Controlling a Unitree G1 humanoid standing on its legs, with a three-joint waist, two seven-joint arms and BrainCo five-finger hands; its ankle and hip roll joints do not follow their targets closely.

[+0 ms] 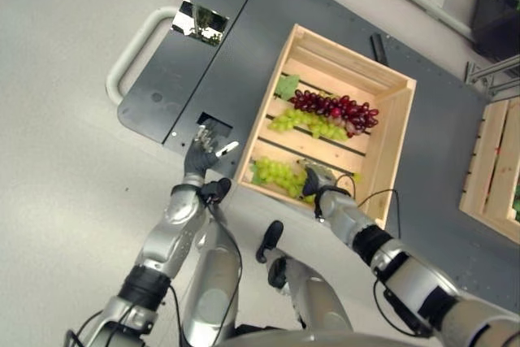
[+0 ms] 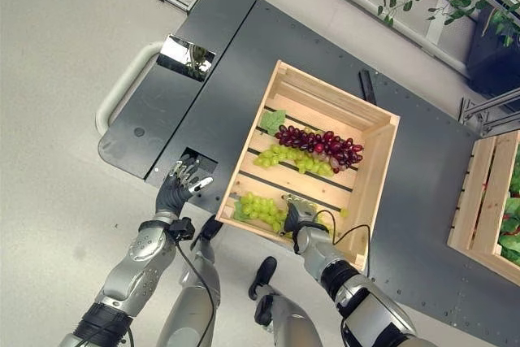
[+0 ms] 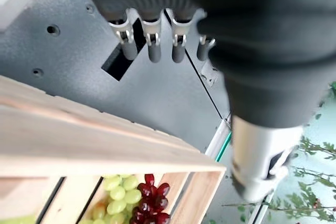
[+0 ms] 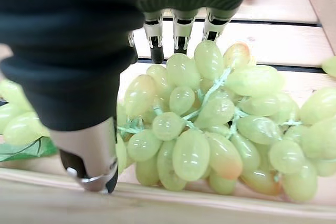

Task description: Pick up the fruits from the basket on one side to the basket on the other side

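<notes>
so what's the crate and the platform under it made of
The crate looks like pale unfinished wood: slatted floor with dark gaps, visible grain, plain board walls. The platform looks like dark grey matte metal or coated board, judging by its flat panels, seams and small screw holes; which of the two is unclear.

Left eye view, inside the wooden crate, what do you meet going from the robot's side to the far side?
Right hand over the near green grape bunch → middle green grape bunch → red grape bunch → far wall of the crate.
</notes>
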